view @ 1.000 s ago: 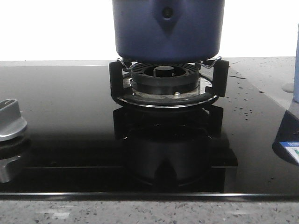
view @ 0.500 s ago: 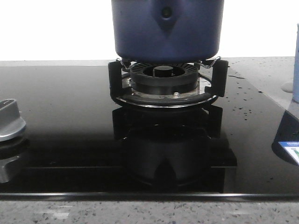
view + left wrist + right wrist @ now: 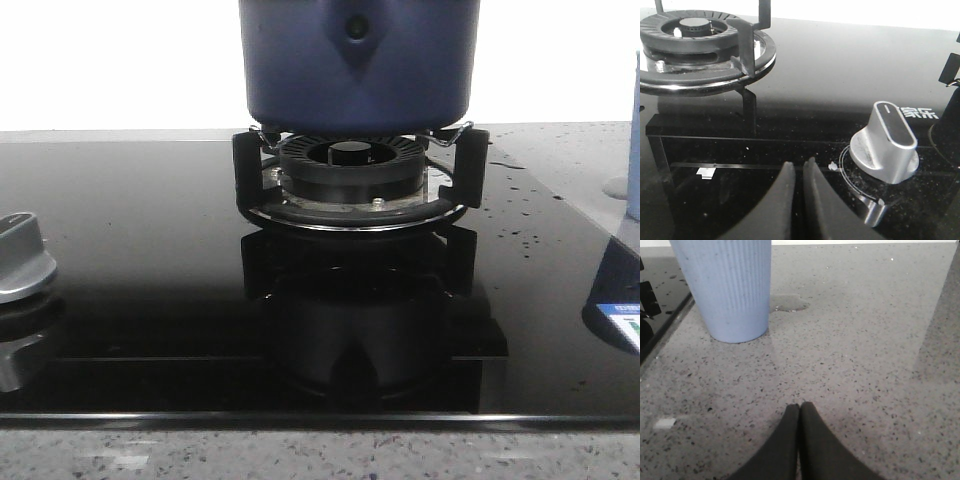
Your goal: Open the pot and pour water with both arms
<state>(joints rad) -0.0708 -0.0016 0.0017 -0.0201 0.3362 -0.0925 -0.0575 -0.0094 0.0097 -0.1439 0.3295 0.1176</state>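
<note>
Left wrist view: white characters 家乐 (image 3: 920, 113) beside silver knob (image 3: 886, 142); left claw (image 3: 796, 172) and right claw (image 3: 799, 412) both closed, empty.

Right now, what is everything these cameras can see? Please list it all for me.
pot: one, dark navy blue, on the burner stand
burner: one, black, mid cooktop
second burner: one, black, bare, near the knob
knob: one, silver, front of cooktop
cooktop: one, glossy black glass
cup: one, pale blue, ribbed, on the counter
puddle: one, clear, beside the cup
counter: grey speckled stone
left gripper: black, shut, above the cooktop
right gripper: black, shut, above the counter
</note>
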